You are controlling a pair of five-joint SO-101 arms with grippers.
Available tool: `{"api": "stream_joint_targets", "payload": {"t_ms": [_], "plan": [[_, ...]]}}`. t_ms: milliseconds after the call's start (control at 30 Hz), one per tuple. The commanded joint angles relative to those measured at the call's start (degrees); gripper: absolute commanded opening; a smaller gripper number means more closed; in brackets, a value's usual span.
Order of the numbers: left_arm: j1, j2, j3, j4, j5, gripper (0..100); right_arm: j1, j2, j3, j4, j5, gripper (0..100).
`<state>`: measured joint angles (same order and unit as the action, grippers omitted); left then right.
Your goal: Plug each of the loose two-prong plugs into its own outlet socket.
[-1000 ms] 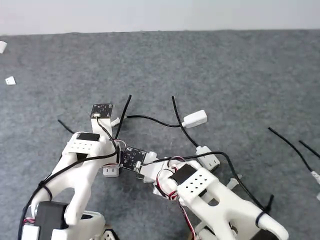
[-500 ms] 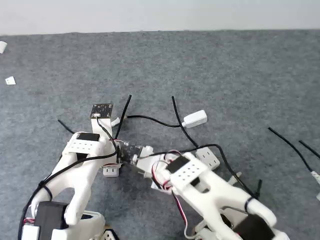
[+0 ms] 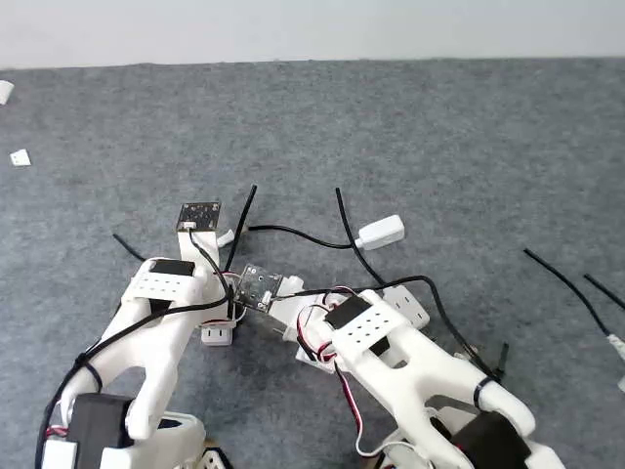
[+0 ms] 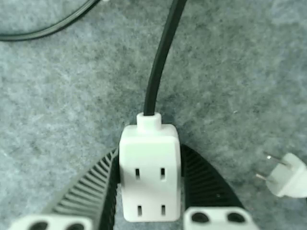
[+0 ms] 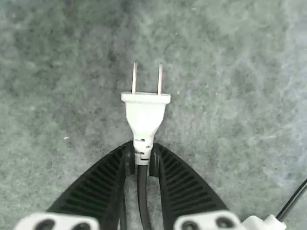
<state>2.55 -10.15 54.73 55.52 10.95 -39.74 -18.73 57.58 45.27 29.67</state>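
left gripper (image 4: 149,160) clamped on white plastic outlet socket block (image 4: 149,179) | right gripper (image 5: 142,158) pinching white two-prong plug (image 5: 144,112) at neck, prongs ahead | square prongs to slots, push straight

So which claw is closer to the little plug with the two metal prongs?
Right. The right claw is shut on the neck of the plug. The left claw is shut on a white socket, with the plug off to one side, not touching.
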Motion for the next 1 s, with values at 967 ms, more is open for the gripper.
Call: {"api": "stream_joint_targets", "payload": {"t_ms": [967], "plan": [[10.55, -13.45, 6.99, -2.29, 0.62, 39, 5.76, -19.38, -4.48, 19.91, -11.08, 0.9]]}}
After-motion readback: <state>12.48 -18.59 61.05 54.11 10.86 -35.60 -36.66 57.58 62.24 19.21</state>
